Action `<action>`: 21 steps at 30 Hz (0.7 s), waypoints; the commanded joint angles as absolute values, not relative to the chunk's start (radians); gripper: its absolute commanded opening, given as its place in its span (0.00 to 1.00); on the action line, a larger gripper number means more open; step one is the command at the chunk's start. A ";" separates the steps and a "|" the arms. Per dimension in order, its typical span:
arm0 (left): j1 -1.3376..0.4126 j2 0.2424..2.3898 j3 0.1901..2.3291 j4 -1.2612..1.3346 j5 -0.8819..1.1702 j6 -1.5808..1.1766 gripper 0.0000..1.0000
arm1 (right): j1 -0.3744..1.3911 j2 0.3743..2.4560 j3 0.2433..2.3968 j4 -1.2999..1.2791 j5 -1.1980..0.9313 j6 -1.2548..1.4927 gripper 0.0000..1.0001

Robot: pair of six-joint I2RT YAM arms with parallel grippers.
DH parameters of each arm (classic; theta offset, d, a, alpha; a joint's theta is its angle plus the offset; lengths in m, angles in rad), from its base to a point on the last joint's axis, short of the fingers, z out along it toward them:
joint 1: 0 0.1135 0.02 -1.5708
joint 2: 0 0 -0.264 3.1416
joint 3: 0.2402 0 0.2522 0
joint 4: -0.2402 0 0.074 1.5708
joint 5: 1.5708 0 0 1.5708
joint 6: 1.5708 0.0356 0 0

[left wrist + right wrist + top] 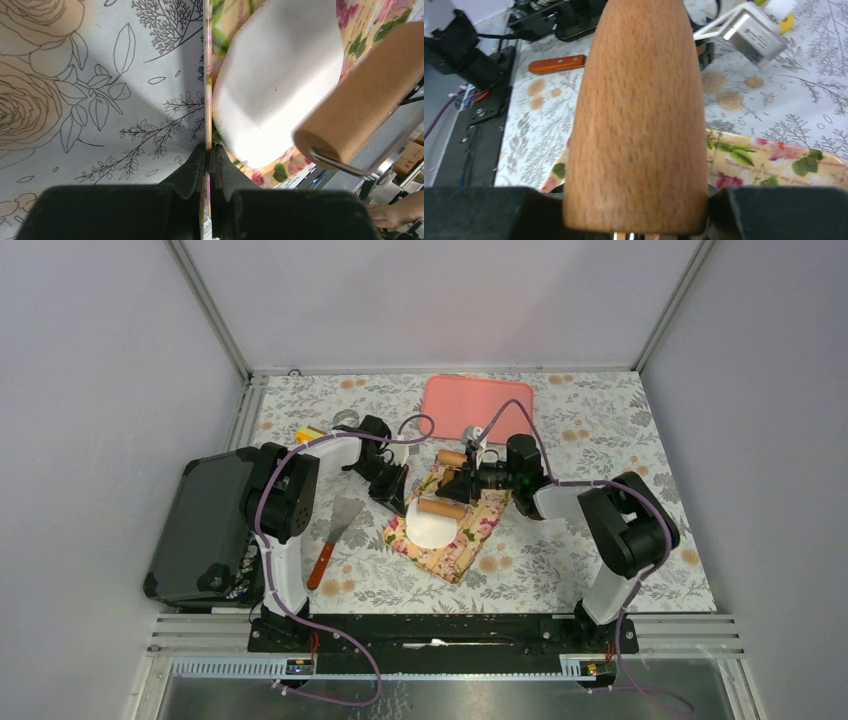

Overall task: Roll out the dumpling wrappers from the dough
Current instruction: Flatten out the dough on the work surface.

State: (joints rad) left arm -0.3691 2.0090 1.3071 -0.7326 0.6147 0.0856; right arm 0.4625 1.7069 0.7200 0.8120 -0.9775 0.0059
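Left gripper point(209, 152) pinches the mat point(372, 20) edge, likely to stop it sliding; right gripper point(636, 212) clamps the pin point(639, 100), whose roller is in the air above the dough point(275, 70).

Top cam: fixed, high, behind the arm bases point(275, 625), tilted down and forward. It sits far enough back to take in the whole tabletop point(600, 440) and both arms.

Left wrist cam: very close, looks down past the left fingers point(190, 175) along the mat point(370, 15) edge. Dough point(275, 75) and one roller point(360, 95) end fill its right half.

Right wrist cam: closer still and low, looks along the roller handle from between the right fingers point(474, 210) toward the left arm's side. Scraper point(556, 63) in the background.

Overlap: top and left wrist share mat, dough, roller. Top and right wrist share roller, mat corner, scraper.
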 commanded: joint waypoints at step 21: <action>-0.364 2.041 1.264 -0.712 0.503 0.132 0.00 | 0.587 1.754 0.705 0.266 -1.007 -0.493 0.00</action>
State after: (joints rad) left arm -0.3683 2.0090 1.3067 -0.7326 0.6167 0.0860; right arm 0.5762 1.7187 0.7341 0.5537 -1.0317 -0.3531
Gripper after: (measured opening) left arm 0.040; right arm 0.349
